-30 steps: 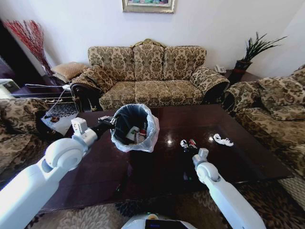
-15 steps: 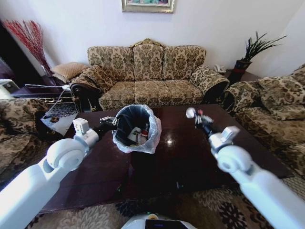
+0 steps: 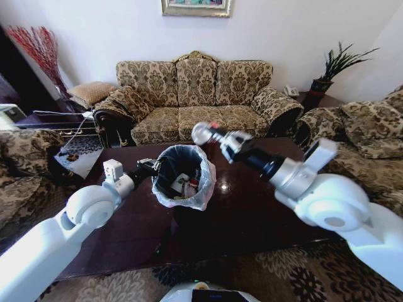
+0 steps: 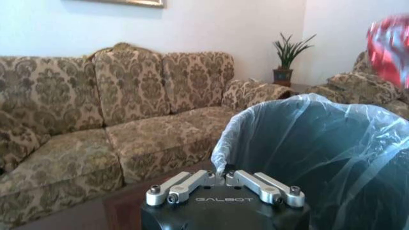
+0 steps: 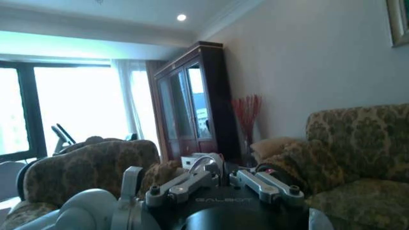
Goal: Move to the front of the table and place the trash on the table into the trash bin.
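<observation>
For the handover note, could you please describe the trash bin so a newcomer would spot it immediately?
Start at the large glossy dark brown wooden table in front of the patterned sofa. On its left half stands a small round black trash bin, gripped at its rim by the left gripper. A translucent whitish plastic bag bunched over the rim marks it out.

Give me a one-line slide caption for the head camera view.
Right end effector carries trash above the trash bin, whose bag rim the left end effector pinches, on the table.

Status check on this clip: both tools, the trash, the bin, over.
Left tool shut on bin's bag rim. Right tool raised above bin, gripping trash. Path clear.
</observation>
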Motion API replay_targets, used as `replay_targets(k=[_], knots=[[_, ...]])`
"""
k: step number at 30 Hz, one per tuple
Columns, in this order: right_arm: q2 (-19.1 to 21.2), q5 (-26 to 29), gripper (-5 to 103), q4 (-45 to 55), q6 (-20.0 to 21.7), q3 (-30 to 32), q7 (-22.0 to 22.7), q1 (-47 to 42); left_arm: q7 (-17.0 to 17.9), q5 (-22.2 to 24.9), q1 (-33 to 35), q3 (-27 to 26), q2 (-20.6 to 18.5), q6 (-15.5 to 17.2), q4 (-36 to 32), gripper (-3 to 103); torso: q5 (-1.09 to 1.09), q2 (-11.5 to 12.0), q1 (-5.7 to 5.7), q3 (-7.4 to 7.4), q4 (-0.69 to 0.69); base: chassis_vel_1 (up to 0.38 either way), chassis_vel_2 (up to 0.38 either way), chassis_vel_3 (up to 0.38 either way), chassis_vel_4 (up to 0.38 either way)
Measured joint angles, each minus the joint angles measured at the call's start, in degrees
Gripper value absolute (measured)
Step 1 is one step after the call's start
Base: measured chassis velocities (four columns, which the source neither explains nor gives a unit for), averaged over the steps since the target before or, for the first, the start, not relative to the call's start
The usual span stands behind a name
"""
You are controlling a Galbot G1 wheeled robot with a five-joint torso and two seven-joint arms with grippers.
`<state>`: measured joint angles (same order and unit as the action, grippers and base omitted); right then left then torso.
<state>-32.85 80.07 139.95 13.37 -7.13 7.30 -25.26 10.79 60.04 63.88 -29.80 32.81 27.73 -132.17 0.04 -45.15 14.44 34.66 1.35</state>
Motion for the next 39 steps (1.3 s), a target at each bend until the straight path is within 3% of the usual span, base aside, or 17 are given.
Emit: replay_targets(k=[2,8,9,11,16,18,22,23,25,27,28,31,32,33,36,37,39], knots=[[-1.3,-0.3,1,-1.4,-0.5,-4.7,-1.5,3.0,-0.6,0.1,0.0,0.0,-0.3,0.1,-0.1,3,-0.02,0.0,0.0,0.0,0.01,0.0,0.0,0.0,0.0],[-3.1,-2.4,-1,-4.0,0.6,-8.9,-2.6,6.2,-0.8,0.3,0.6,-0.1,-0.1,0.2,-0.7,3,-0.05,0.0,0.0,0.0,0.05,0.0,0.0,0.0,0.0],[-3.4,-2.9,10,-4.7,1.2,-9.5,-3.1,6.5,-0.8,0.3,0.6,-0.3,-0.1,0.2,-0.7,3,-0.04,0.0,0.0,0.0,0.04,0.0,0.0,0.0,0.0],[-3.5,-3.6,20,-4.8,1.4,-9.9,-3.1,6.1,-0.8,0.3,0.6,-0.8,-0.2,0.2,-0.6,3,-0.02,0.0,0.0,0.0,0.01,0.0,0.0,0.0,0.0],[-3.3,-3.8,31,-4.3,1.4,-9.9,-3.0,5.2,-0.8,0.5,0.6,-1.0,-0.4,0.2,-0.4,3,-0.02,0.0,0.0,0.0,0.01,0.0,0.0,0.0,0.0],[-3.3,-4.1,42,-4.0,1.4,-9.3,-2.1,4.6,-0.8,0.5,0.5,-1.0,-0.3,0.2,-0.3,3,-0.02,0.0,0.0,0.0,0.03,0.0,0.0,0.0,0.0],[-2.1,-4.8,58,-4.0,0.4,-4.1,3.3,0.5,-0.7,0.4,0.5,-1.8,0.6,0.2,1.3,3,-0.03,0.0,0.0,0.0,0.02,0.0,0.0,0.0,0.0],[-1.1,-6.9,64,-4.8,-0.7,-2.0,7.0,-2.1,-0.5,0.3,0.4,-2.4,0.9,0.2,2.1,3,-0.04,0.0,0.0,0.0,0.02,0.0,0.0,0.0,0.0],[-0.8,-8.2,64,-5.3,-1.2,-1.1,8.4,-3.3,-0.3,0.3,0.3,-2.7,1.0,0.2,2.5,3,-0.04,0.0,0.0,0.0,0.02,0.0,0.0,0.0,0.0],[0.2,-13.8,74,-7.8,-2.1,2.8,12.3,-8.3,0.1,0.2,0.1,-3.8,1.1,0.1,3.2,3,-0.02,0.0,0.0,0.0,0.01,0.0,0.0,0.0,0.0],[0.3,-17.4,80,-9.8,-1.5,4.9,15.4,-11.4,0.1,-0.1,0.6,-4.9,1.3,0.0,3.2,3,-0.01,0.0,0.0,0.0,0.0,0.0,0.0,0.0,0.0],[-0.4,-20.4,85,-11.8,0.9,9.0,19.3,-16.7,0.4,-0.6,1.1,-6.0,1.8,-0.5,3.2,3,0.0,0.0,0.01,0.0,0.05,0.0,0.0,0.0,0.0],[-1.5,-22.0,95,-12.7,3.2,13.5,21.0,-22.1,0.5,-0.8,1.2,-6.4,2.2,-0.7,3.2,3,-0.01,0.0,0.0,0.0,0.06,0.0,0.0,0.0,0.0],[-1.5,-22.0,95,-12.7,3.2,13.5,21.0,-22.1,0.5,-0.8,1.2,-6.4,2.2,-0.7,3.2,3,-0.01,0.0,0.0,0.0,0.06,0.0,0.0,0.0,0.0],[-7.0,-28.9,99,-13.4,6.2,30.7,20.6,-41.4,0.3,-0.6,1.6,-7.4,3.2,-0.9,2.6,3,-0.05,0.0,0.0,-0.01,0.02,0.0,0.0,0.0,0.0],[-7.0,-28.9,99,-13.4,6.2,30.7,20.6,-41.4,0.3,-0.6,1.6,-7.4,3.2,-0.9,2.6,3,-0.05,0.0,0.0,-0.01,0.02,0.0,0.0,0.0,0.0],[-10.8,-32.8,100,-13.4,6.2,37.5,18.2,-49.9,-0.1,-0.6,1.6,-7.8,3.5,-1.1,2.6,3,-0.01,0.0,0.0,0.0,-0.01,0.0,0.0,0.0,0.0]])
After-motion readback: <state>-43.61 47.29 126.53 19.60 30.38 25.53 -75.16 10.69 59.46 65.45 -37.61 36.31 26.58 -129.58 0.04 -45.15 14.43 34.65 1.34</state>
